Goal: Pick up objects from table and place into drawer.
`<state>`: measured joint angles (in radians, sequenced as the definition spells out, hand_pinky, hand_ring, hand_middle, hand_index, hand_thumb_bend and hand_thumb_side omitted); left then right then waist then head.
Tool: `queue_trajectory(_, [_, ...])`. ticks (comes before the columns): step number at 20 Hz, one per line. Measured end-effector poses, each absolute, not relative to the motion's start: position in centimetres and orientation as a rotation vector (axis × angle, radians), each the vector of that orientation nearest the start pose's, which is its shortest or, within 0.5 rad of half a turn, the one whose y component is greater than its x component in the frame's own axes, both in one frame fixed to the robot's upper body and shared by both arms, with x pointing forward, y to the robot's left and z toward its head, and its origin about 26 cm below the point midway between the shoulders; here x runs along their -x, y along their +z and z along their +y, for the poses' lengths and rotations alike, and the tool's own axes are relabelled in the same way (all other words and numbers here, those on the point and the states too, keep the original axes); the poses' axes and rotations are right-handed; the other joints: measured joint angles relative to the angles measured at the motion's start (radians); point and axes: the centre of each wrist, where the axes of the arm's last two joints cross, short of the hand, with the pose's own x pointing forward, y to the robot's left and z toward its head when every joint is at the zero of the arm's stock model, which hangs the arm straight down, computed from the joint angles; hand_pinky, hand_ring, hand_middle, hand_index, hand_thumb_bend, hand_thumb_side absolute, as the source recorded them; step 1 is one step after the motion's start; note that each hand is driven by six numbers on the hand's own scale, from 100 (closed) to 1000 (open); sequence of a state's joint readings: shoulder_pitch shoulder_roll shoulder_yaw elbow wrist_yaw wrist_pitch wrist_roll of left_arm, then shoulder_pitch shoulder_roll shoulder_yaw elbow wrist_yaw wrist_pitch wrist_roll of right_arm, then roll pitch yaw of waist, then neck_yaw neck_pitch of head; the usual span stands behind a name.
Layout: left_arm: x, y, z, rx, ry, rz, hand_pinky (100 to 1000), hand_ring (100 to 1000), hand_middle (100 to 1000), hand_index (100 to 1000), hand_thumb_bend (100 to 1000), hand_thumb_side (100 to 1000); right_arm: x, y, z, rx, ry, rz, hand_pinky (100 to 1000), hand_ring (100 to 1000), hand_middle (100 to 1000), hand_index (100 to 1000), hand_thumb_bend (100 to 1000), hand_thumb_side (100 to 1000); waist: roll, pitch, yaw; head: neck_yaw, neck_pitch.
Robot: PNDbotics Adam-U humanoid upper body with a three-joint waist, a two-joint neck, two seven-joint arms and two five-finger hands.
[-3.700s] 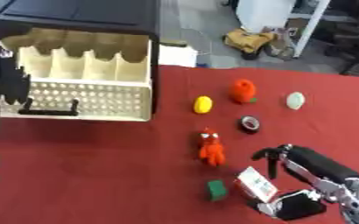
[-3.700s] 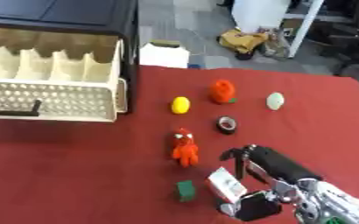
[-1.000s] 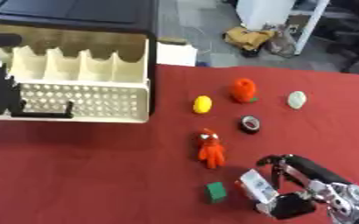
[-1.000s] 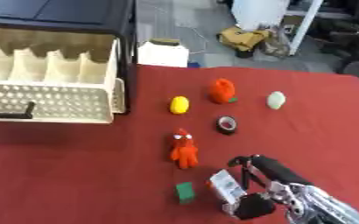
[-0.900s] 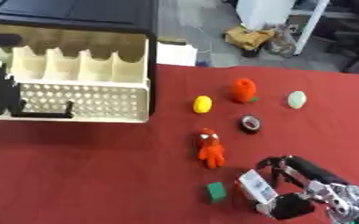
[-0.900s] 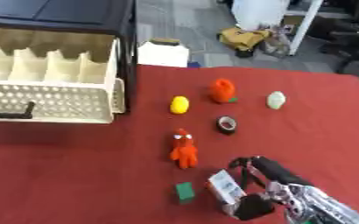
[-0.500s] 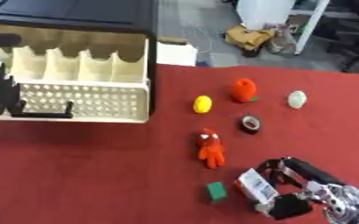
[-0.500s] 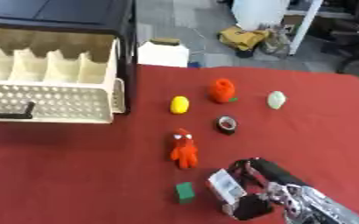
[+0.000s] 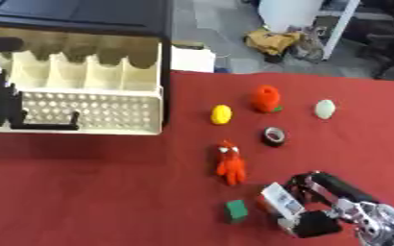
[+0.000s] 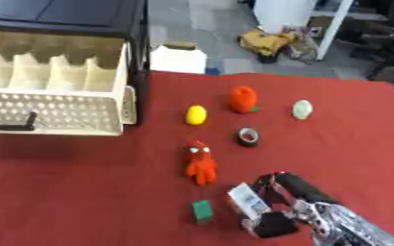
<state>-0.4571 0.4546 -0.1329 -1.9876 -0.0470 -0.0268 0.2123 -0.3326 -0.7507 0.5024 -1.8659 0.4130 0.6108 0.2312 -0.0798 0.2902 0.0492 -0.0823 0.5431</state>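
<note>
table cover (image 9: pixel 99 192): matt red cloth; drawer (image 9: pixel 82 96): cream perforated plastic

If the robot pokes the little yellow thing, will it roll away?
Probably a bit. The yellow thing looks rounded and egg-shaped, so a poke could make it wobble or roll. The red cloth under it looks soft, so it likely would not go far.

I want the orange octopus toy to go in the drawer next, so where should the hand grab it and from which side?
Judging by its pose, the orange octopus toy lies flat on the red table, head toward the far edge, legs toward the robot. Probably pinch across the narrow middle from above. The right hand, curled round a small white box, sits nearest, so come from the right.
</note>
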Motion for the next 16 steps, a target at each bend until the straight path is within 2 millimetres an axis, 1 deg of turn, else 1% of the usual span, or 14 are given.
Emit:
queue_trajectory(5, [-30.89,23.96,23.22,-0.272,-0.413,-2.457,135,100,100,746,119,1000,-29.57,14.17,-24.29,0.682,1.196,-1.247,671,767,421,722,226,389,0.0,0.0,0.0,0.0,0.0])
queue_trajectory(6, [-30.89,23.96,23.21,-0.272,-0.413,-2.457,135,100,100,746,119,1000,-29.56,14.19,-24.31,0.685,1.199,-1.25,667,764,417,716,195,380,0.0,0.0,0.0,0.0,0.0])
queue_trajectory(11, [-30.89,23.96,23.21,-0.272,-0.414,-2.457,134,100,100,745,120,1000,-29.48,14.28,-24.4,0.688,1.216,-1.262,654,750,399,689,108,336,0.0,0.0,0.0,0.0,0.0])
queue_trajectory(16, [-30.89,23.94,23.18,-0.269,-0.411,-2.457,133,100,100,745,120,1000,-29.44,14.23,-24.56,0.689,1.216,-1.273,618,707,350,637,100,298,0.0,0.0,0.001,0.0,0.0])
